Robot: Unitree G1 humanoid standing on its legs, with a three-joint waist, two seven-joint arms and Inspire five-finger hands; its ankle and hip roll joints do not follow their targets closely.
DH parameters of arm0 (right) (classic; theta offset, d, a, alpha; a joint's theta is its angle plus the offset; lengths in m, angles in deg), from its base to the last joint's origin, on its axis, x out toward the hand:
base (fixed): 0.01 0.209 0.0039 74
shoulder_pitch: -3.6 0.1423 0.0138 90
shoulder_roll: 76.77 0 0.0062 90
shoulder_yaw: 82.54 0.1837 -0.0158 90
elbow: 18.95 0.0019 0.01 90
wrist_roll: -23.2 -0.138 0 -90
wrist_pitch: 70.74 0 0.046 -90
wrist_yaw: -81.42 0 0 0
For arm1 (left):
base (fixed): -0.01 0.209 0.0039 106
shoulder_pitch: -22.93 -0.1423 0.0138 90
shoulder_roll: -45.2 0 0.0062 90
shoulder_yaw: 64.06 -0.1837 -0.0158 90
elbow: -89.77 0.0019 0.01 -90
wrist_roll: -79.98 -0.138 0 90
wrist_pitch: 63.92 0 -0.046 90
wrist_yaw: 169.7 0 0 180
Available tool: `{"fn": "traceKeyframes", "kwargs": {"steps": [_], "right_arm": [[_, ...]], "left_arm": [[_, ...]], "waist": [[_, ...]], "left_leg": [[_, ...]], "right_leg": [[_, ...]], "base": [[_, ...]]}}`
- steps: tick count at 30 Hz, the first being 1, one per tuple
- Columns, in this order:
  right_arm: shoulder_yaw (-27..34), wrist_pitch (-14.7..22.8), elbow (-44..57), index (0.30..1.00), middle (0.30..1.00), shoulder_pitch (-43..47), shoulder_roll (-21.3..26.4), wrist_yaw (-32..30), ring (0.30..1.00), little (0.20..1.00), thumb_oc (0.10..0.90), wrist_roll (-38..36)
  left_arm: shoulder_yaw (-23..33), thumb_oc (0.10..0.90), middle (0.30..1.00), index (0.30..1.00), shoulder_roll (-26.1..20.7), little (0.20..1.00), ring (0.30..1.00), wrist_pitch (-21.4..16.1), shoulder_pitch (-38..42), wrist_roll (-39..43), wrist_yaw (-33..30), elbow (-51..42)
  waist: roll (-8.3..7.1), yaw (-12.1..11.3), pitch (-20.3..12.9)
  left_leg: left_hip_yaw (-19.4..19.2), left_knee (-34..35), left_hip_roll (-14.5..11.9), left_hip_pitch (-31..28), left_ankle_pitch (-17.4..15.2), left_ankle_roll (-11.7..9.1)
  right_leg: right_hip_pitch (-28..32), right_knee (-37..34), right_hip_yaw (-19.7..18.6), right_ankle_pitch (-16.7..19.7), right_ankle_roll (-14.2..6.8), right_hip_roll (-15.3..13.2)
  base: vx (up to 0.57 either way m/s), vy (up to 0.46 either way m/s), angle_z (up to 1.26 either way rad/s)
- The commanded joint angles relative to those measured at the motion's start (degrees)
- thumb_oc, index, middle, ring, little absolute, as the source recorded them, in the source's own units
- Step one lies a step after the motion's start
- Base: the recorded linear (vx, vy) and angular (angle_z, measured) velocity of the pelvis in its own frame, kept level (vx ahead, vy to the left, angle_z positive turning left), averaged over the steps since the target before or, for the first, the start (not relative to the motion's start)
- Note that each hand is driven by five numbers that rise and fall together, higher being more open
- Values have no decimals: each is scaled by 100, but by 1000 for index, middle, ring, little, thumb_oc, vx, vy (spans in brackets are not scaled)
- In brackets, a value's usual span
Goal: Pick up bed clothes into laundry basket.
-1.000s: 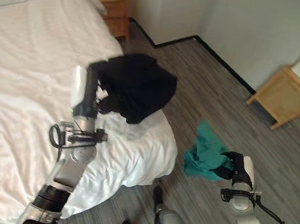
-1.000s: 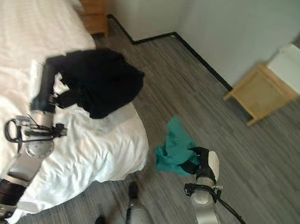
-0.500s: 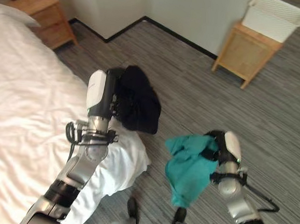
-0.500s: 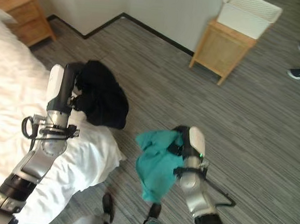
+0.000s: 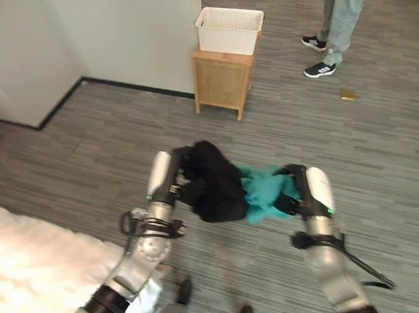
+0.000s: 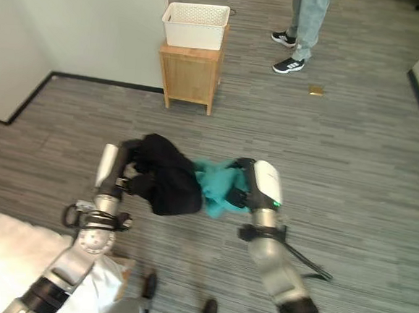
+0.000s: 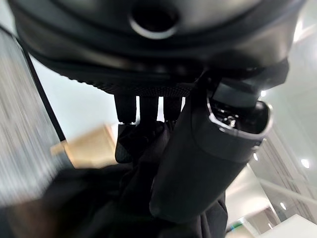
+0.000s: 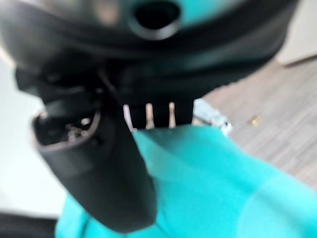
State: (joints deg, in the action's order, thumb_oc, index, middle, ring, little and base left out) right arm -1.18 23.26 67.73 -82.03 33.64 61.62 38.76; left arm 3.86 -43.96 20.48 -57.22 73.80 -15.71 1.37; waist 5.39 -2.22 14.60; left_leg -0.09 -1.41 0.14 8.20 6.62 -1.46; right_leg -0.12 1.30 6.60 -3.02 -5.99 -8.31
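Far from the white basket, each robot hand (left, right) clutches dangling cloth (black, teal) that could slip

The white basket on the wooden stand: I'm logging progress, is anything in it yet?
Cannot tell: the white basket shows mostly its side. The black garment and teal garment are both in the hands.

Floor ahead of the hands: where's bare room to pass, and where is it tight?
Bare floor runs between the hands and the wooden stand, and off to the right. Tight: left hand with the black garment touching the right hand's teal garment; a person stands beside the white basket.
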Motion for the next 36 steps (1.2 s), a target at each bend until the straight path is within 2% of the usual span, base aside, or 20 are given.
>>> {"fn": "traceKeyframes", "kwargs": {"steps": [1, 5, 7, 8, 10, 11, 13, 16, 17, 18, 21, 23, 26, 29, 30, 31, 32, 33, 35, 36], "right_arm": [[-131, 411, 598, 300, 300, 480, -251, -166, 300, 300, 400, 107], [-213, 209, 360, 300, 300, 588, -382, -156, 300, 300, 400, 496], [-257, 88, 28, 300, 300, 517, -480, -180, 300, 300, 400, 713], [-271, 10, -79, 300, 300, 485, -507, -183, 300, 300, 400, 788], [-324, -56, -228, 300, 300, 510, -514, -246, 300, 300, 400, 910], [-310, -61, -281, 300, 300, 522, -546, -264, 300, 300, 400, 921], [-242, -40, -328, 300, 300, 558, -573, -340, 300, 300, 400, 865], [-135, -47, -334, 300, 300, 597, -600, -437, 300, 300, 400, 781], [-53, -71, -354, 300, 300, 595, -611, -482, 300, 300, 400, 756], [-55, -71, -355, 300, 300, 592, -618, -483, 300, 300, 400, 757], [-26, -91, -333, 300, 300, 514, -665, -505, 300, 300, 400, 811], [-46, -89, -371, 300, 300, 464, -679, -486, 300, 300, 400, 940], [-19, -83, -378, 300, 300, 319, -672, -459, 300, 300, 400, 1015], [-13, -48, -340, 300, 300, 82, -713, -452, 300, 300, 400, 1033], [-67, 85, -284, 300, 300, -31, -716, -510, 300, 300, 400, 1036], [-117, 115, -255, 300, 300, 19, -722, -569, 300, 300, 400, 1045], [-241, 84, -228, 300, 300, 152, -715, -623, 300, 300, 400, 1060], [-243, 85, -234, 300, 300, 163, -729, -625, 300, 300, 400, 1060], [-369, 34, -194, 300, 300, 371, -686, -676, 300, 300, 400, 1077], [125, -19, 383, 300, 300, 875, -164, -540, 300, 300, 400, 538]], "left_arm": [[611, 400, 300, 300, -67, 300, 300, -463, 648, 62, -235, -639], [665, 400, 300, 300, -69, 300, 300, -382, 305, 52, -163, -599], [658, 400, 300, 300, -161, 300, 300, -347, 117, 15, -176, -457], [658, 400, 300, 300, -205, 300, 300, -312, 34, 33, -199, -418], [694, 400, 300, 300, -339, 300, 300, -228, -67, -136, -255, -321], [705, 400, 300, 300, -408, 300, 300, -176, -46, -245, -264, -246], [753, 400, 300, 300, -468, 300, 300, -115, 35, -424, -347, -91], [696, 400, 300, 300, -464, 300, 300, -80, 301, -548, -322, 64], [667, 400, 300, 300, -430, 300, 300, -64, 418, -607, -291, 118], [665, 400, 300, 300, -435, 300, 300, -63, 417, -609, -292, 123], [692, 400, 300, 300, -411, 300, 300, 0, 469, -752, -263, 192], [784, 400, 300, 300, -424, 300, 300, -2, 435, -816, -199, 253], [778, 400, 300, 300, -408, 300, 300, -58, 391, -806, -153, 242], [688, 400, 300, 300, -288, 300, 300, -133, 284, -790, -91, 201], [600, 400, 300, 300, -194, 300, 300, -193, 134, -722, -43, 165], [549, 400, 300, 300, -174, 300, 300, -193, 92, -676, -25, 155], [518, 400, 300, 300, -168, 300, 300, -194, 54, -572, -27, 134], [520, 400, 300, 300, -183, 300, 300, -192, 61, -569, -27, 134], [536, 400, 300, 300, -183, 300, 300, -172, 2, -440, -57, 114], [715, 400, 300, 300, -374, 300, 300, -181, 81, -232, -67, -1]], "waist": [[-296, -249, -139], [-309, -493, -414], [-548, -535, -537], [-547, -488, -522], [-324, -383, -463], [-239, -328, -446], [-170, -53, -327], [-141, 331, -156], [-289, 553, -158], [-260, 590, -156], [-419, 934, -233], [-567, 1029, -335], [-568, 1204, -411], [-458, 1254, -627], [-375, 1283, -704], [-443, 1223, -649], [-596, 1003, -526], [-589, 1010, -533], [-706, 705, -370], [-807, 467, -368]], "left_leg": [[-305, -26, 49, 1080, -163, -281], [-419, 58, 37, 1074, 94, -70], [-488, 39, 306, 855, -17, 117], [-463, 113, 395, 606, -86, 214], [-297, 342, 378, 152, -194, 379], [-198, 432, 340, -53, -270, 422], [153, 544, 332, -496, -500, 467], [623, 602, 258, -1000, -803, 395], [887, 641, 305, -1352, -1039, 288], [932, 641, 264, -1381, -1083, 281], [1321, 641, 289, -2045, -1609, 188], [1448, 641, 266, -2605, -1994, 110], [1623, 641, 84, -2953, -2137, 74], [1649, 398, -293, -3146, -1925, -86], [1329, -933, -484, -2674, -969, -524], [1283, -2158, -451, -2176, -198, -703], [1327, -3580, -125, -1472, 154, -597], [1331, -3687, -124, -1403, 106, -584], [1169, -5077, 285, -520, -238, -323], [985, -4938, 223, 150, -752, -155]], "right_leg": [[1416, -554, -165, -746, -168, -30], [1736, -289, -205, -678, -486, -453], [1595, 618, -180, 279, -800, -936], [1327, 1338, -299, 972, -827, -1110], [820, 2425, -537, 1538, -641, -1086], [606, 2668, -544, 1600, -565, -1050], [-56, 3024, -536, 1052, -382, -832], [-859, 2496, -347, 47, -195, -239], [-1156, 1635, -385, 10, -203, 142], [-1067, 1546, -326, 6, -198, 170], [-1401, 78, 169, 590, -217, 633], [-1845, -448, 1329, 1139, -309, 650], [-1954, -372, 1525, 1252, -278, 566], [-1548, -535, 1294, 1078, 22, 760], [-1091, -586, 1077, 1069, 84, 719], [-826, -601, 896, 1008, 173, 675], [-455, -610, 653, 921, 296, 623], [-481, -600, 647, 896, 280, 630], [-95, -630, 287, 706, 378, 605], [172, -630, 14, 504, 335, 592]], "base": [[389, 87, -63], [518, 173, -31], [664, 222, -44], [468, 257, -49], [504, 266, 3], [600, 150, 45], [611, 9, 76], [573, -146, 113], [572, -182, 109], [637, -201, 134], [712, -182, 129], [794, -253, 61], [518, -186, 59], [524, -223, 52], [486, -220, 33], [747, -379, 30], [422, -231, 13], [421, -222, -2], [528, -169, -82], [738, -119, -142]]}}
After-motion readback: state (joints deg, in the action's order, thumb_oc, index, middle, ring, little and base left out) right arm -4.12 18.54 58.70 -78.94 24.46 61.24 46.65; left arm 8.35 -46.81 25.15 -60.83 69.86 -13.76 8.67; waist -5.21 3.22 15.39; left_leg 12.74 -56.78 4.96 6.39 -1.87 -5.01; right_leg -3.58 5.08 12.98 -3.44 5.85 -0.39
